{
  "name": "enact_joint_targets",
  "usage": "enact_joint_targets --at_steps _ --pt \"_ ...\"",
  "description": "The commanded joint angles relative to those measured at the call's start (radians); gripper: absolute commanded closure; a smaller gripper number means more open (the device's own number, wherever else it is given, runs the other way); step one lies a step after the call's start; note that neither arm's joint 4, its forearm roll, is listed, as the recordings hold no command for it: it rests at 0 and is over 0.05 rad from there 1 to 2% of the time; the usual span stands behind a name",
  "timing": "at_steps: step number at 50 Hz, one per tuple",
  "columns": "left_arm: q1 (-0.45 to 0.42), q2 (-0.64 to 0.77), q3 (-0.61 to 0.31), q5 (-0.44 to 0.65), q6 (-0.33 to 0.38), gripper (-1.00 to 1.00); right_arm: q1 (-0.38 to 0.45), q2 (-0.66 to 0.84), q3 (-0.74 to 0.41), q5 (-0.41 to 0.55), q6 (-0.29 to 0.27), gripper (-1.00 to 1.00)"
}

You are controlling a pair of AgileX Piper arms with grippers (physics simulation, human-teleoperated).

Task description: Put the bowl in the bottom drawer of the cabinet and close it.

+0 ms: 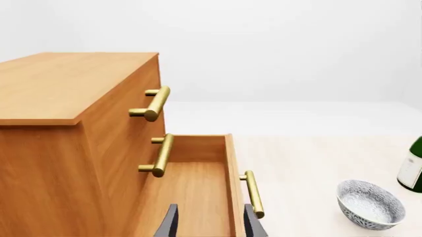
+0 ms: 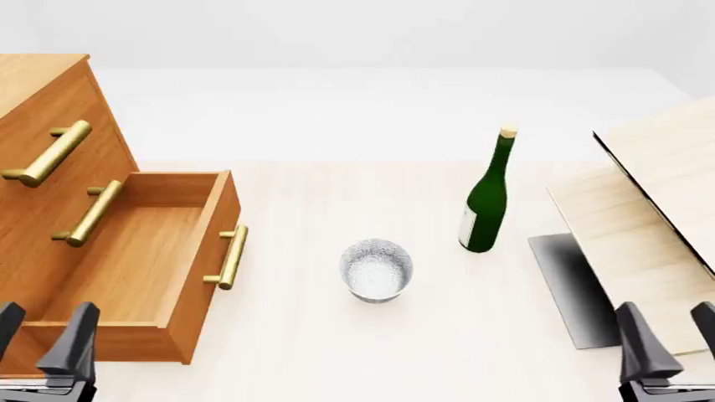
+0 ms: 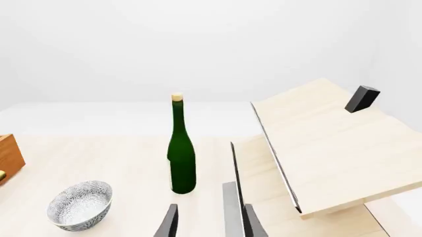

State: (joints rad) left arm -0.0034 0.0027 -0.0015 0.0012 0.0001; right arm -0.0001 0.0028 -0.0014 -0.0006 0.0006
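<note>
The left gripper hangs low at the near left edge of the table, its jaws apart and holding nothing, just above the near end of the bottom drawer. This drawer is pulled far out of the cabinet and its wooden floor is bare. The right gripper is at the near right corner, jaws also apart and holding nothing, beside the pale wood boards that lie slanted there. The bowl stands upright near the middle of the table, well apart from both grippers, to the right of the drawer's brass handle. Behind it to the right stands a green bottle; its label is too small to read.
</note>
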Motion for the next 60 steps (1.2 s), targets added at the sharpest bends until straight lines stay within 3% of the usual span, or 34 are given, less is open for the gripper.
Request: enact_joint_targets --at_steps 1,33,50,53,55,60 --pt "-0.015 0.004 -0.003 0.007 0.002 -1.00 0.000 0.005 -0.003 -0.001 0.000 -1.00" --pt "-0.095 0.019 -0.122 0.125 0.022 -1.00 0.000 0.005 -0.003 -0.001 0.000 -1.00" --pt "-0.139 0.040 -0.248 0.256 0.027 -1.00 -0.001 0.007 -0.003 -0.001 0.003 -1.00" --pt "-0.151 0.097 -0.268 0.265 -0.029 -1.00 0.000 0.005 -0.003 -0.001 0.001 -1.00" --pt "-0.158 0.071 -0.284 0.282 0.024 -1.00 -0.001 0.006 -0.003 -0.001 0.003 -1.00" --pt "-0.156 0.093 -0.312 0.300 0.005 -1.00 -0.001 0.006 -0.003 -0.001 0.002 -1.00"
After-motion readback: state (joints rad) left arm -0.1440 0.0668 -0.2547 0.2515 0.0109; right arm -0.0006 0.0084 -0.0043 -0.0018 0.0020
